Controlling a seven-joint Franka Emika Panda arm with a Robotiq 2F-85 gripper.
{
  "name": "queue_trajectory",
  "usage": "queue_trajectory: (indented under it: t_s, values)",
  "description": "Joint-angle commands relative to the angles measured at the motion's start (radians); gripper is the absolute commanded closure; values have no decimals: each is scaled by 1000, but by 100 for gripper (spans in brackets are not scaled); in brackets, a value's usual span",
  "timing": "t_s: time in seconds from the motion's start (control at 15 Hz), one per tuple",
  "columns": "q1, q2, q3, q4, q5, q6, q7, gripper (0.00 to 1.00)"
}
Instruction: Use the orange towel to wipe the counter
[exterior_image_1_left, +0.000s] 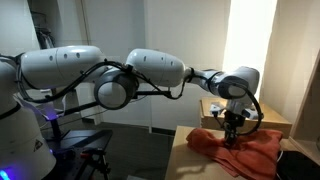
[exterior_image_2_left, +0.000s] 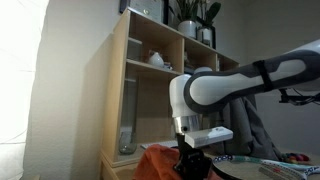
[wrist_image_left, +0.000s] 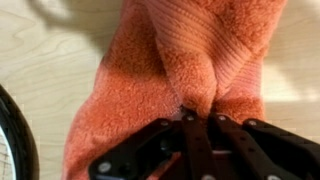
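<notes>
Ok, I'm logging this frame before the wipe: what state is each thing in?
orange towel: rumpled, lying on the counter, one fold pinched.
gripper: jaws shut on the orange towel.
counter: partly covered by the towel.
shelf unit: upright, open-fronted.

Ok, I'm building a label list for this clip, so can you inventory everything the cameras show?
orange towel: one, red-orange, rumpled on the counter, a fold pinched in the gripper
counter: one, pale wood, under the towel
wooden box: one, light wood, behind the towel in an exterior view
shelf unit: one, light wood, open cubbies, behind the arm in an exterior view
plants: two, it seems, in white pots, on top of the shelf unit
round dark object: one, black rim, beside the towel at the edge of the wrist view; what it is cannot be told
robot arm: one, white with black joints, reaching over the counter
gripper: one, black, closed on the towel fold
</notes>
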Motion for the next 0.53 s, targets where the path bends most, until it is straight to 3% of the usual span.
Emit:
queue_trajectory:
  t_s: [0.0, 0.47]
  values:
    - [-59, 4, 13, -32, 41, 19, 61, 97]
    - [-142, 13, 59, -29, 153, 34, 114, 97]
